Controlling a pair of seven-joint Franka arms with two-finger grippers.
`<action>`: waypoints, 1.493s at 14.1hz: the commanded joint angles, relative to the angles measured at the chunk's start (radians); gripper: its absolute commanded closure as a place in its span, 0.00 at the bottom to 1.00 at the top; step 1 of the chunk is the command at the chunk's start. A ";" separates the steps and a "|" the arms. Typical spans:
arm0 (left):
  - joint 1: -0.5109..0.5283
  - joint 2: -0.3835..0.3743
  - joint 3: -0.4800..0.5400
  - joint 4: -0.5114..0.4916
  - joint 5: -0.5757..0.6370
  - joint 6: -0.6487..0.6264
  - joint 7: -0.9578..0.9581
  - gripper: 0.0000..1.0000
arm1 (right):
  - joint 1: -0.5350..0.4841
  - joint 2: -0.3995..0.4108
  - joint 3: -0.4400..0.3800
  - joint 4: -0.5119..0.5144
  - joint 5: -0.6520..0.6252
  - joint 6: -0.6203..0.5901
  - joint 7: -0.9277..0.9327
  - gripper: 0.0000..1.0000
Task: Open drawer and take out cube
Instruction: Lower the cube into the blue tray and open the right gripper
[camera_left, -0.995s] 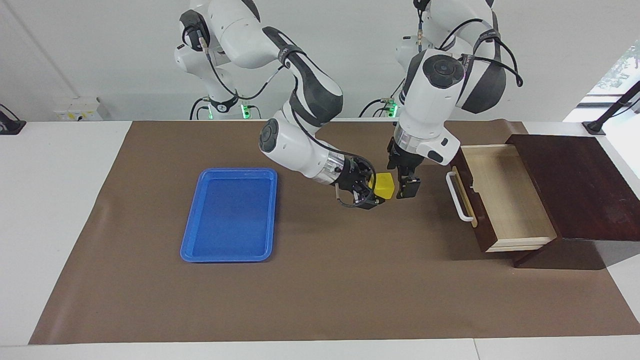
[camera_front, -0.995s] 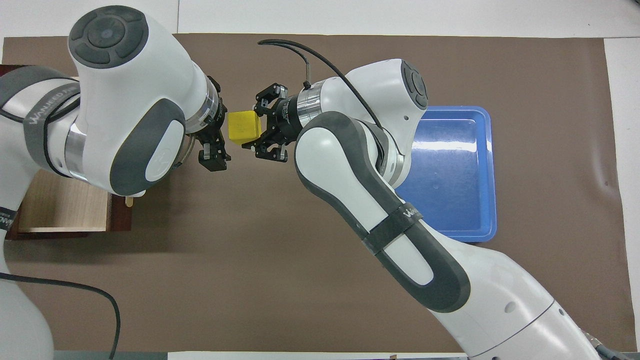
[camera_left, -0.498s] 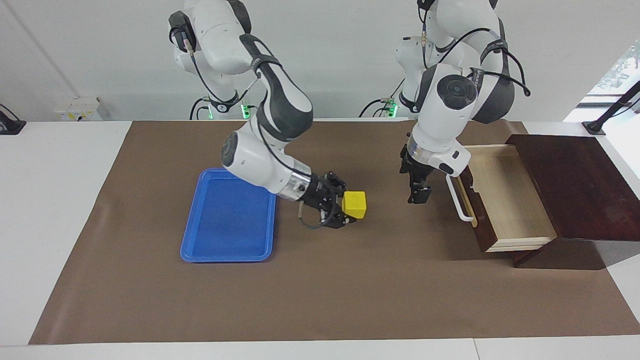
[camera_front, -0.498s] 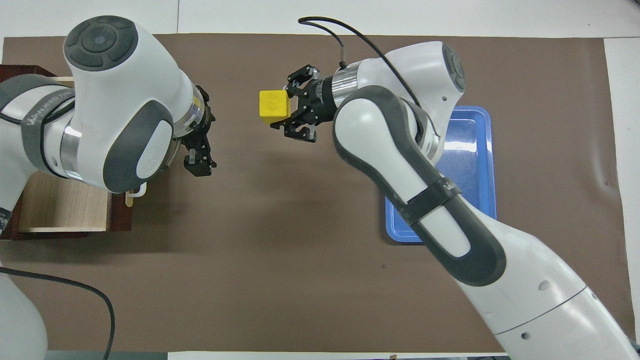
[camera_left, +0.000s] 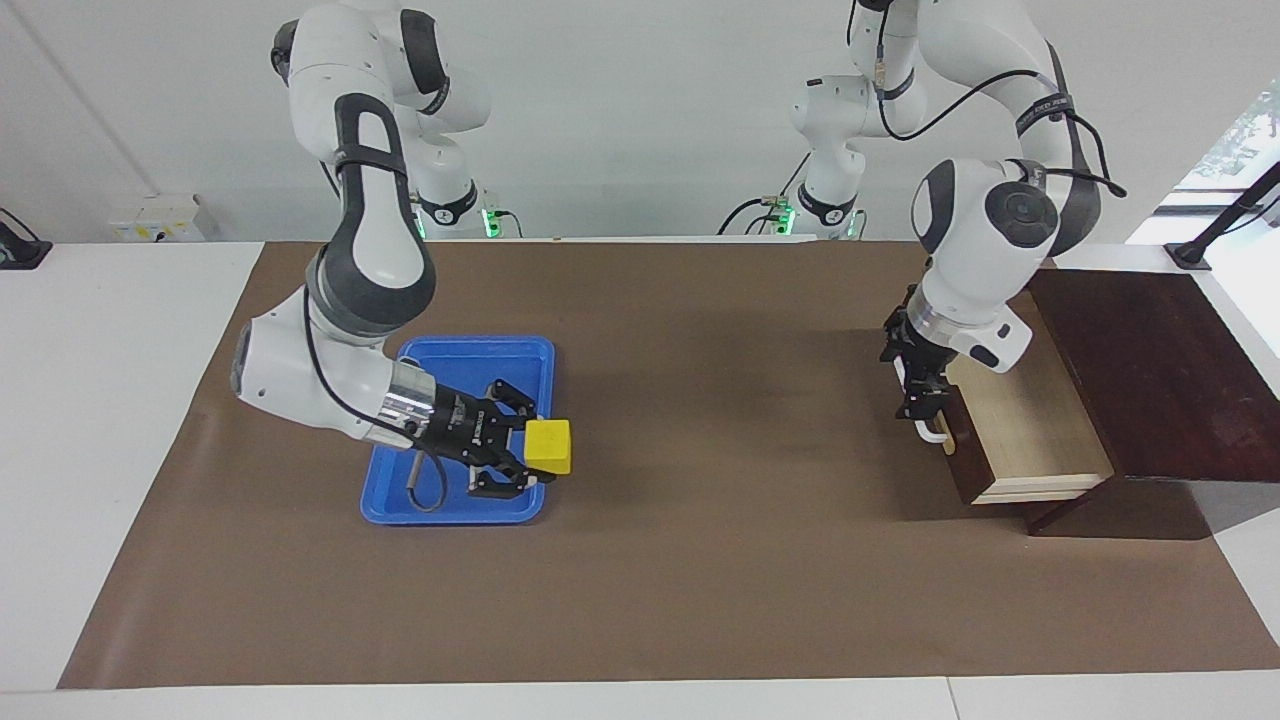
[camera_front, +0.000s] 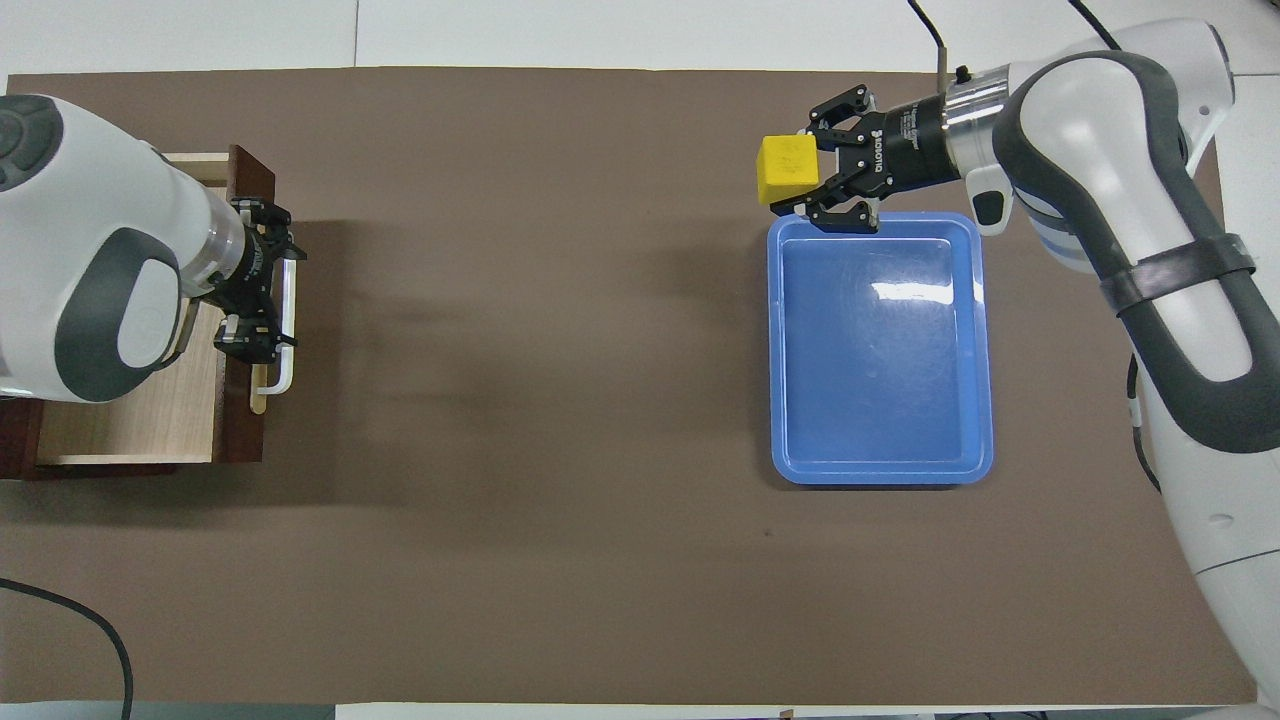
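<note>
The yellow cube (camera_left: 548, 446) is held in my right gripper (camera_left: 538, 452), which is shut on it in the air over the edge of the blue tray; it also shows in the overhead view (camera_front: 788, 170) in that gripper (camera_front: 803, 186). The drawer (camera_left: 1030, 420) stands pulled open with its pale interior bare (camera_front: 130, 410). My left gripper (camera_left: 923, 398) points down at the drawer's front by the white handle (camera_left: 932, 432), and sits over that handle (camera_front: 287, 320) in the overhead view (camera_front: 252, 290).
The flat blue tray (camera_left: 455, 345) lies on the brown mat toward the right arm's end (camera_front: 880, 350). The dark wooden box (camera_left: 1150, 370) stands at the left arm's end. Brown mat lies between tray and drawer.
My right gripper has carried the cube away from the left gripper to the tray's edge. My left gripper has moved back to the drawer's front and handle.
</note>
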 joint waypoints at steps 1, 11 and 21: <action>0.066 -0.038 -0.008 -0.048 0.013 0.026 0.101 0.00 | -0.030 -0.120 0.007 -0.216 0.009 0.018 -0.145 1.00; 0.181 -0.035 -0.008 -0.036 0.167 0.026 0.143 0.00 | -0.116 -0.234 0.004 -0.597 0.005 0.146 -0.535 1.00; 0.249 -0.035 -0.008 -0.033 0.177 0.026 0.209 0.00 | -0.130 -0.248 0.003 -0.725 0.005 0.240 -0.679 1.00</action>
